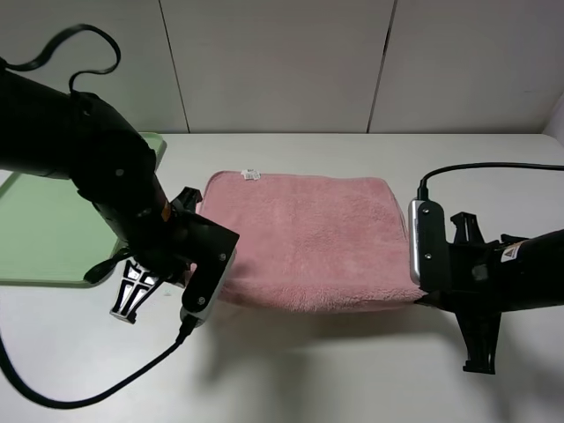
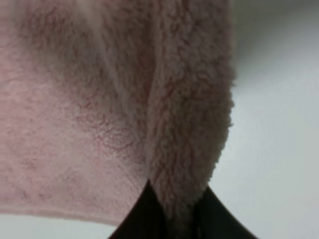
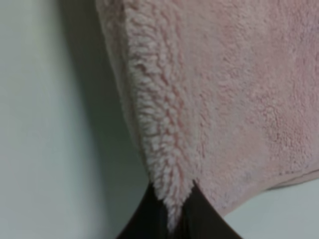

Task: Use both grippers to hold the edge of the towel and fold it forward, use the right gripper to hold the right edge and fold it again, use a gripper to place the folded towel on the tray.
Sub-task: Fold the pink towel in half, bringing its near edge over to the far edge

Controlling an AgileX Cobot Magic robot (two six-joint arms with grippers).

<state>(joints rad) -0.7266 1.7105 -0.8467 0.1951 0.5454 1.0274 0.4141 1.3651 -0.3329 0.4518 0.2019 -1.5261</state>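
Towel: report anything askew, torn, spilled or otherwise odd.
Nothing stands out. The pink towel is whole and unstained; its near edge is lifted off the table only because the left gripper and the right gripper each pinch one end of it.

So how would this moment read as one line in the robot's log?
towel: on table, beside tray | left gripper: shut on its edge | right gripper: shut on its edge

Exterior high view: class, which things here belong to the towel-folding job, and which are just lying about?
Belong to the job: pink towel, pale green tray, left gripper, right gripper, both shut on the towel.

Not part of it: white table, grey wall panels.
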